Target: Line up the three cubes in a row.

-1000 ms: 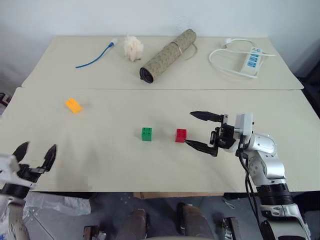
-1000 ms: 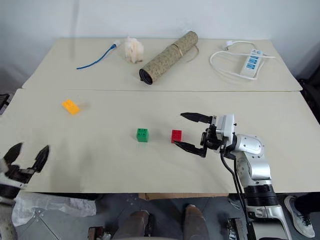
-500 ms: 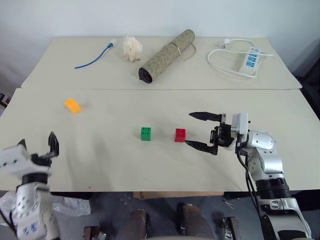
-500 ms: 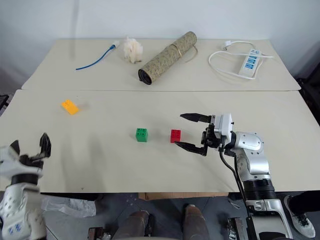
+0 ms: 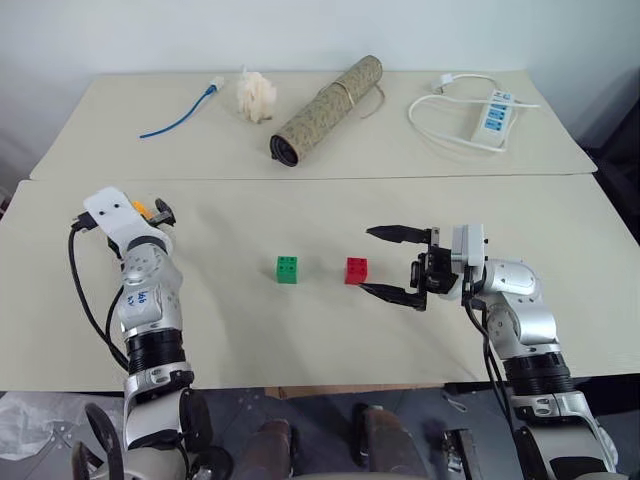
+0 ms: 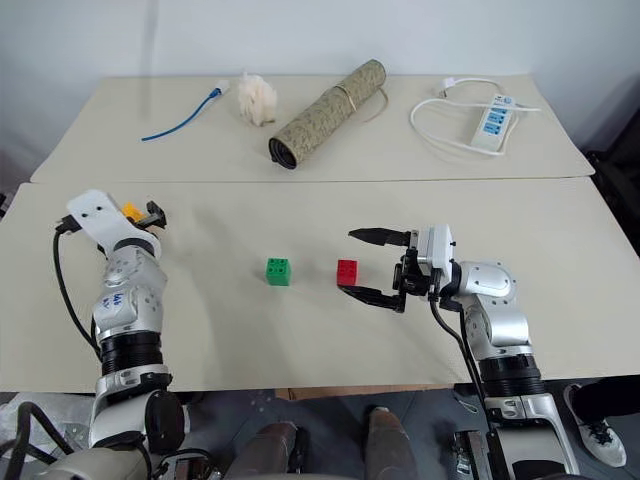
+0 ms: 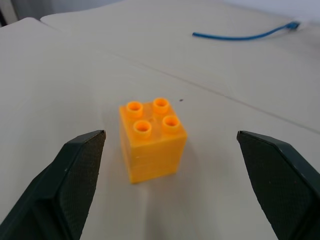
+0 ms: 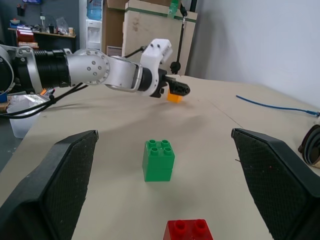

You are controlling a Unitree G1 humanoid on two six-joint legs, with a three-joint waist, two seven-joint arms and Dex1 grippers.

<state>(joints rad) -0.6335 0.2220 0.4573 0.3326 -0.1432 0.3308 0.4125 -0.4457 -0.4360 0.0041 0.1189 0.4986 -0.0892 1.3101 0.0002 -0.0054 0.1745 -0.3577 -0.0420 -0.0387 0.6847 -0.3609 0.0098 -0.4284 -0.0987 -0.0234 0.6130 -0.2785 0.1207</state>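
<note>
Since a second ago, my left gripper has swung from the table's near edge to the orange-yellow brick, fingers spread either side of it. At my two o'clock, my right gripper gapes beside the red brick, green brick just left.

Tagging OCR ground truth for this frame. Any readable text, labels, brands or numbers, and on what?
No text can be read anywhere in these views.
Left arm: small blue marks on the white casing, too small to read.
Power strip: blue patches on top, no legible lettering.
Red cube, green cube, orange-yellow cube: bare studs, no visible print.
Cardboard boxes behind the table: no legible print.
</note>
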